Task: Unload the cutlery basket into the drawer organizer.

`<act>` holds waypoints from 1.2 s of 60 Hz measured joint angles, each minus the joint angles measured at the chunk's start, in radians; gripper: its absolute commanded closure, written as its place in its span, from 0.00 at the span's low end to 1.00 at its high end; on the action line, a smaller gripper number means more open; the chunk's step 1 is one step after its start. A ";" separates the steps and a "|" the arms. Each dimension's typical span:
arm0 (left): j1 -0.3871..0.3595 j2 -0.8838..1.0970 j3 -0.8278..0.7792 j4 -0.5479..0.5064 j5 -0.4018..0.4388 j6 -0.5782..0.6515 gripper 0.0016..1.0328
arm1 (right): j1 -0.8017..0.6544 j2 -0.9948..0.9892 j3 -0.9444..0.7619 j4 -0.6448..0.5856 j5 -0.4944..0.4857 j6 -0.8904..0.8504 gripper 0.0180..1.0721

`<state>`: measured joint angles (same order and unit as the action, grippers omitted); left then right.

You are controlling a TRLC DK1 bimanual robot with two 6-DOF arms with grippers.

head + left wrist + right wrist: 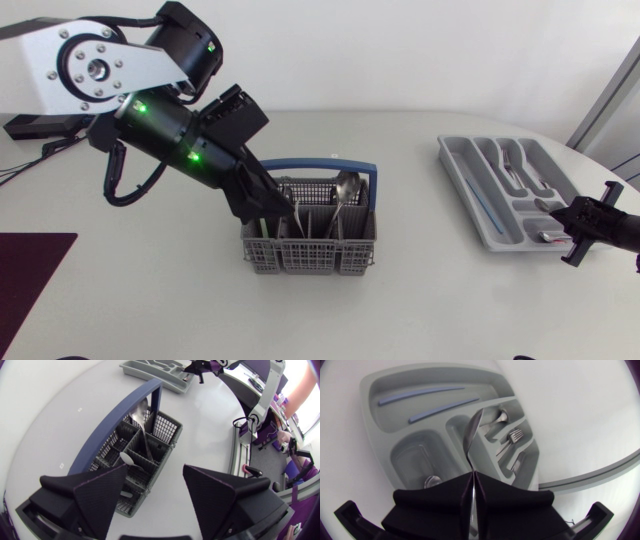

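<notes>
White tabletop (150, 300) carries a grey cutlery basket (310, 256) near its middle and a grey drawer organizer (463, 190) by its right edge — well apart — with a dark maroon mat (30, 270) at the left edge.

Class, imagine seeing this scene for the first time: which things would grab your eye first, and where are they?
The left arm, green lights glowing, poises the open left tool over the grey cutlery basket at the middle of the table. At its right end, the right tool is shut on a metal utensil above the drawer organizer.
</notes>
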<state>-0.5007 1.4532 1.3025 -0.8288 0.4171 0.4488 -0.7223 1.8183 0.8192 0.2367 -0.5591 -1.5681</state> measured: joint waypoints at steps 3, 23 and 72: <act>0.000 -0.003 -0.005 0.000 0.000 -0.005 0.25 | 0.000 0.007 0.000 0.001 0.012 -0.036 0.95; -0.005 -0.029 -0.033 0.001 -0.008 -0.004 0.25 | -0.001 0.013 -0.040 0.089 0.075 -0.162 0.76; 0.047 -0.201 -0.159 0.015 -0.031 -0.004 0.25 | 0.106 -0.528 -0.132 -0.184 0.069 0.167 0.39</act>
<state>-0.4534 1.2518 1.1435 -0.8139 0.3859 0.4446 -0.6159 1.2900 0.6868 0.0525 -0.4896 -1.4014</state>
